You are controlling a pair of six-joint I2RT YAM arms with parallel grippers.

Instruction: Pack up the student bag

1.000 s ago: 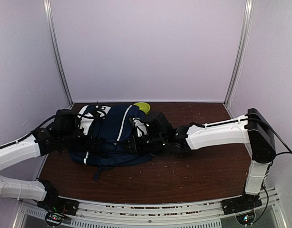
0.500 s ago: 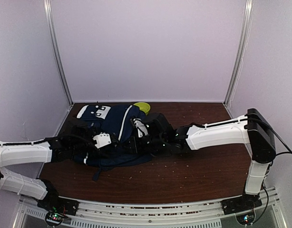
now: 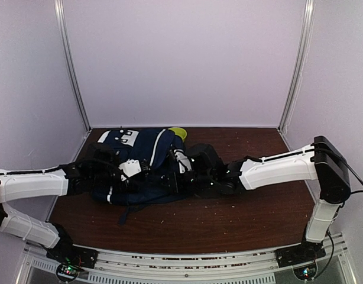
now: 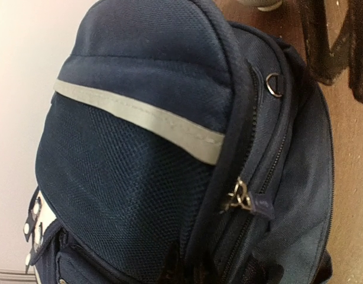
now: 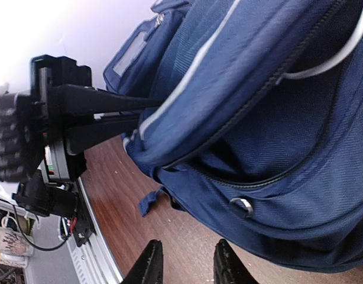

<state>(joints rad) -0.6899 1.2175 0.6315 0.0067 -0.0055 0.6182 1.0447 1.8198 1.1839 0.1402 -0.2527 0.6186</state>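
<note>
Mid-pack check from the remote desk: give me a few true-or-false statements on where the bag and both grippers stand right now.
1. The student bag stands upright against the back wall. False: it lies flat on the table.
2. The left gripper and the right gripper come at the bag from opposite sides. True.
3. The right gripper is clamped on a strap. False: its fingers stand apart, with only bare table between them.
4. The left gripper is shut. True.
5. A yellow-green object shows behind the bag. True.
</note>
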